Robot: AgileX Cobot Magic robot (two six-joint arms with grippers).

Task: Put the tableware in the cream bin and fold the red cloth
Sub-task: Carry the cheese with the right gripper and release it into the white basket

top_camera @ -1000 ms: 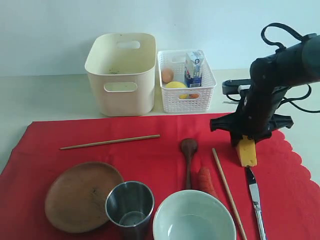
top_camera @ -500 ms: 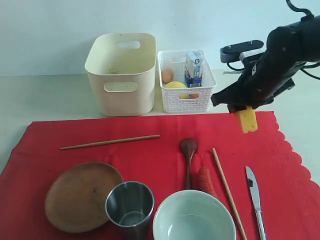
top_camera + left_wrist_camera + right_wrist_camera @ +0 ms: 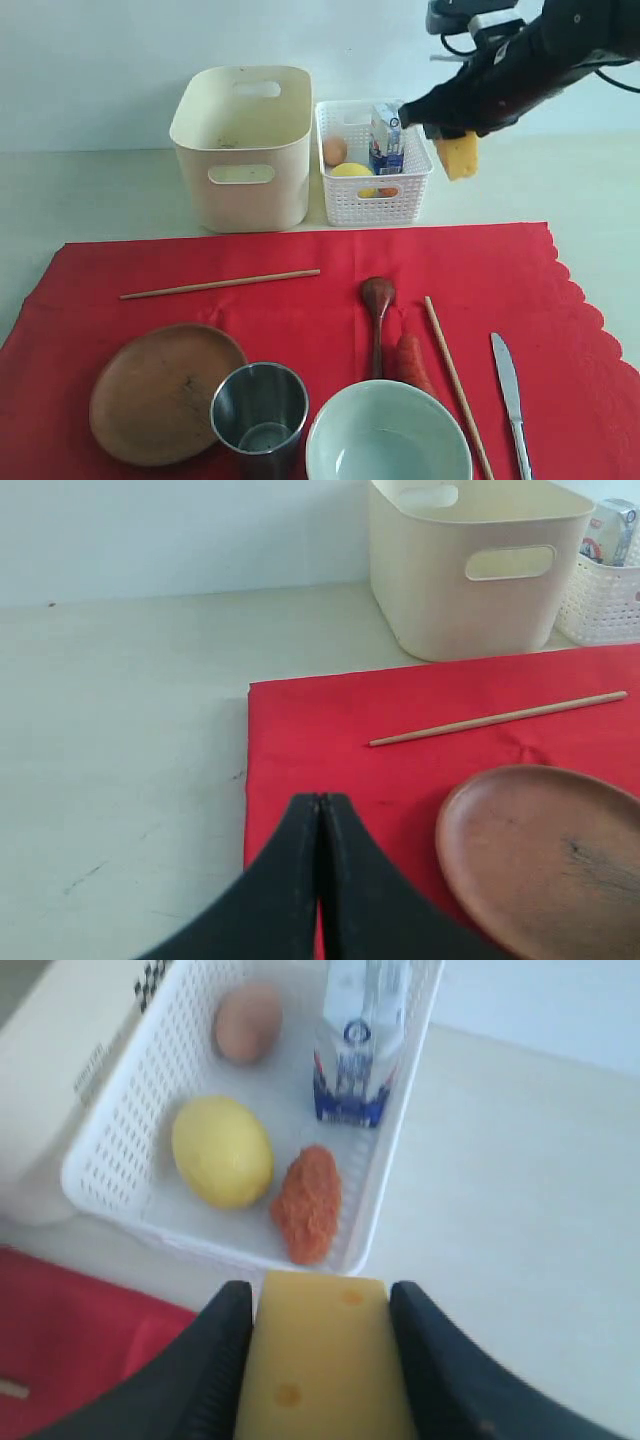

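My right gripper (image 3: 452,135) (image 3: 320,1295) is shut on a yellow cheese wedge (image 3: 458,155) (image 3: 320,1370), held in the air just beside the white basket's right rim. On the red cloth (image 3: 300,310) lie a wooden plate (image 3: 165,392), steel cup (image 3: 260,408), pale bowl (image 3: 388,435), dark spoon (image 3: 378,305), two chopsticks (image 3: 220,284) (image 3: 457,385) and a knife (image 3: 508,385). The cream bin (image 3: 245,140) stands behind the cloth. My left gripper (image 3: 321,802) is shut and empty, high over the cloth's edge (image 3: 270,780) near the plate (image 3: 545,850); the exterior view does not show it.
The white lattice basket (image 3: 372,195) (image 3: 110,1130) right of the bin holds an egg (image 3: 247,1022), a lemon (image 3: 222,1150), an orange piece (image 3: 308,1203) and a milk carton (image 3: 360,1050). An orange food piece (image 3: 410,362) lies on the cloth by the spoon.
The right arm has lifted the cheese wedge off the cloth's right side and carried it up and back to beside the white basket. The tableware has not moved.
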